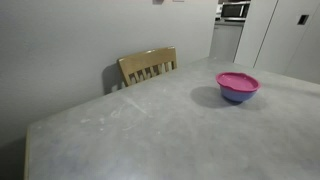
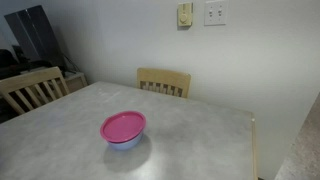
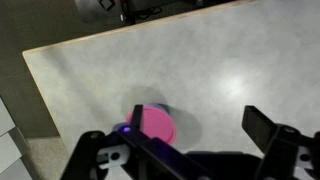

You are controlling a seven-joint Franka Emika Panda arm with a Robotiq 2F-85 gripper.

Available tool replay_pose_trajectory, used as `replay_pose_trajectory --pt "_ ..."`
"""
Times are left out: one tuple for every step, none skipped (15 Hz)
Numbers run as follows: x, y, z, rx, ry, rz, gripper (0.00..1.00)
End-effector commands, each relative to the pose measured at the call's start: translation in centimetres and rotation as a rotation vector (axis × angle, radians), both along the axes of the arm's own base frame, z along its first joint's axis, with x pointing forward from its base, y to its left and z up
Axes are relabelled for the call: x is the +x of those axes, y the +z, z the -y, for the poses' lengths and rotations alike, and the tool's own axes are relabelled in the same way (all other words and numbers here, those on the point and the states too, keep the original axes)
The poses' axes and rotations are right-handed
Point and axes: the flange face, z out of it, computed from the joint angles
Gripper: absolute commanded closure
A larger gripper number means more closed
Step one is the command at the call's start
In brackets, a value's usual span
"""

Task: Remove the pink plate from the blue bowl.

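Note:
The pink plate (image 1: 237,80) lies on top of the blue bowl (image 1: 237,96) on the grey table, and both show in both exterior views: plate (image 2: 122,126), bowl (image 2: 126,143). In the wrist view the plate (image 3: 157,122) sits far below, covering the bowl, whose rim just peeks out at its upper edge. My gripper (image 3: 195,128) is open and empty, high above the table, with the plate near its left finger. The gripper does not show in either exterior view.
A grey table (image 1: 150,125) with edges at the left in the wrist view (image 3: 60,90). A wooden chair (image 1: 148,66) stands at the far table edge by the wall; another chair (image 2: 30,88) stands at a side. A wall with a switch plate (image 2: 214,13) is behind.

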Motion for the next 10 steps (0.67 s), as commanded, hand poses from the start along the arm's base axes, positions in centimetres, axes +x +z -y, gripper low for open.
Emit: replay_pose_trajectory --pt "0.0 0.1 0.0 0.000 0.000 -0.001 0.00" --pt "0.7 -0.4 0.4 -0.005 0.009 -0.008 0.00" --pt "1.4 -0.8 0.6 0.002 0.016 -0.001 0.00" --pt "2.0 -1.1 0.8 0.012 0.016 0.004 0.00" --pt "2.9 -1.7 1.3 0.010 -0.008 0.007 0.00" --pt "4.0 -2.4 1.6 0.029 -0.002 0.027 0.00" --pt "4.9 -3.0 1.8 0.039 -0.003 0.044 0.00" --pt "6.1 -3.8 2.0 0.075 0.010 0.074 0.00" --pt "7.3 -4.6 2.3 0.096 0.016 0.103 0.00" --pt "8.4 -5.4 2.5 0.114 0.016 0.133 0.00"
